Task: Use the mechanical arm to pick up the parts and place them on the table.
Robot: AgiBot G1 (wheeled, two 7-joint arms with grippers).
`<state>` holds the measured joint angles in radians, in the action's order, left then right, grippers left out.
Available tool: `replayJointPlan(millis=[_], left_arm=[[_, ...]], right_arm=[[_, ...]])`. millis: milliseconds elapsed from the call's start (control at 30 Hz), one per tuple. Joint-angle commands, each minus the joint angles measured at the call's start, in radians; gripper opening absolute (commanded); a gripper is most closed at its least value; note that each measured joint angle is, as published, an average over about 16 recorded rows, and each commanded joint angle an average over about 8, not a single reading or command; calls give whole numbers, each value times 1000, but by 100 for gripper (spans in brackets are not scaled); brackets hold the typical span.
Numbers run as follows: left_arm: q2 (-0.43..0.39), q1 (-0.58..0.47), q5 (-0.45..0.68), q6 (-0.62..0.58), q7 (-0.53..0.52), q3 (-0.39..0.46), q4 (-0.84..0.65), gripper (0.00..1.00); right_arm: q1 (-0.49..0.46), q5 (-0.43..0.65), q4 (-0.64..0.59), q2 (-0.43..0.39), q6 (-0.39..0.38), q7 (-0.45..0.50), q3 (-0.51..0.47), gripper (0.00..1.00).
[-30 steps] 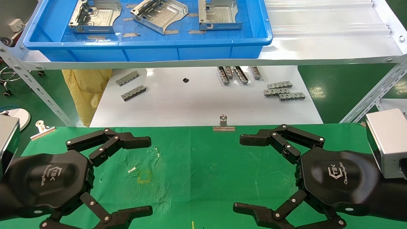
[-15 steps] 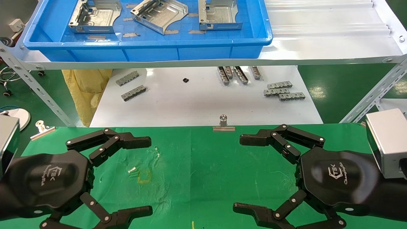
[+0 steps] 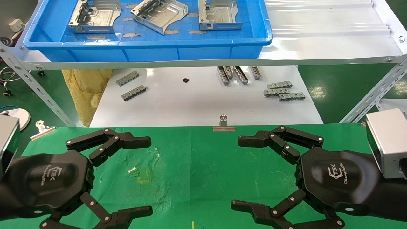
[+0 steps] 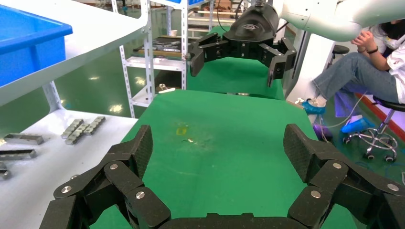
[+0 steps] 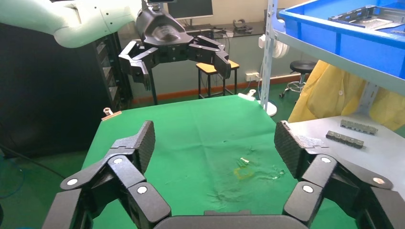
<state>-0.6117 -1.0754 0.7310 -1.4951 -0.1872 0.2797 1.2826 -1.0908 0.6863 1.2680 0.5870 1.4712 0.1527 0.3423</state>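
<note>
Three silvery sheet-metal parts lie in the blue tray [image 3: 146, 51] on the upper shelf: one at the left [image 3: 95, 16], one in the middle [image 3: 160, 14], one at the right [image 3: 217, 16]. My left gripper [image 3: 144, 175] is open and empty above the green table [image 3: 194, 165] at the near left. My right gripper [image 3: 243, 173] is open and empty above the table at the near right. In the left wrist view my left gripper [image 4: 219, 150] faces the right gripper [image 4: 236, 59]. In the right wrist view my right gripper [image 5: 215, 143] faces the left gripper [image 5: 179, 62].
Small grey slotted strips [image 3: 283, 90] lie on the white board [image 3: 197, 101] below the shelf, with more strips on its right side [image 3: 130, 86]. Silver binder clips [image 3: 223, 124] hold the cloth at the table's far edge. A slanted shelf strut [image 3: 375, 92] stands at the right.
My right gripper's fingers have moved a little closer together. The left arm has not moved.
</note>
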Motion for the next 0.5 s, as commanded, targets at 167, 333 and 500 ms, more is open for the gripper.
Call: replayJointPlan(millis=[167,333,500], left_arm=[[0,0,0,0,0,0,0,100],[0,0,0,0,0,0,0,100],[0,0,0,0,0,0,0,100]], right_arm=[[0,0,0,0,0,0,0,0],[0,0,0,0,0,0,0,0],[0,0,0,0,0,0,0,0]])
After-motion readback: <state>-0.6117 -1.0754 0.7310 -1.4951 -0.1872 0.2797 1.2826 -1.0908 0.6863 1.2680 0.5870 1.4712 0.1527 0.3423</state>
